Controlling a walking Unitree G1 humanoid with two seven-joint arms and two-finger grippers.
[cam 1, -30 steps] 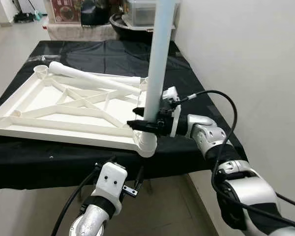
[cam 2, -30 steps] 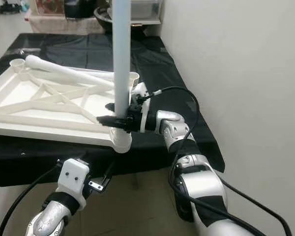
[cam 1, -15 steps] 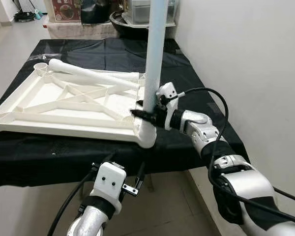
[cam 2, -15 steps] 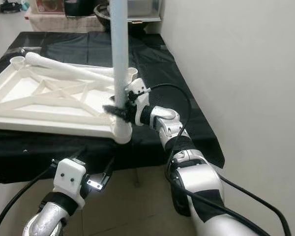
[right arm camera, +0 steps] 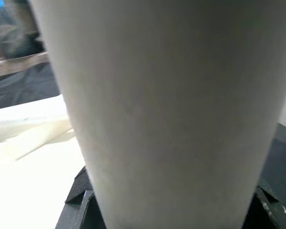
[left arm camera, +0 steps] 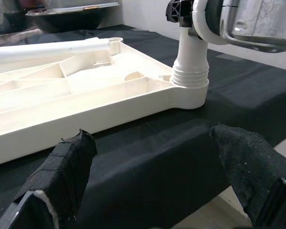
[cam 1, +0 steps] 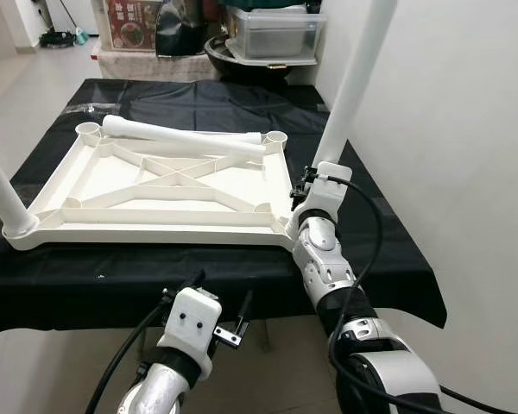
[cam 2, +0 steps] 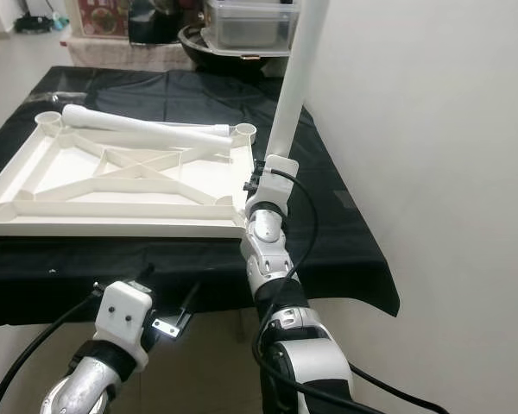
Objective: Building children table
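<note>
An upside-down white table top (cam 1: 155,231) lies on a black-covered table (cam 1: 388,250). A white leg (cam 1: 356,78) stands in its near right corner socket (left arm camera: 190,93) and leans to the right. My right gripper (cam 1: 305,183) is shut on this leg just above the socket; in the right wrist view the leg (right arm camera: 167,109) sits between black fingers (right arm camera: 78,191). Another leg (cam 1: 0,191) stands in the near left corner. A loose leg (cam 1: 181,138) lies across the far side. My left gripper (left arm camera: 157,157) hangs open in front of and higher than the table's front edge.
A white wall (cam 1: 449,129) runs close along the table's right side. Behind the table stand a clear lidded bin (cam 1: 272,30), a black bowl (cam 1: 229,56) and boxes. Bare floor (cam 1: 17,95) lies to the left.
The whole picture has shifted. The held leg now leans right instead of standing straight up. My right forearm has swung from the leg's right side to its near side, still gripping it.
</note>
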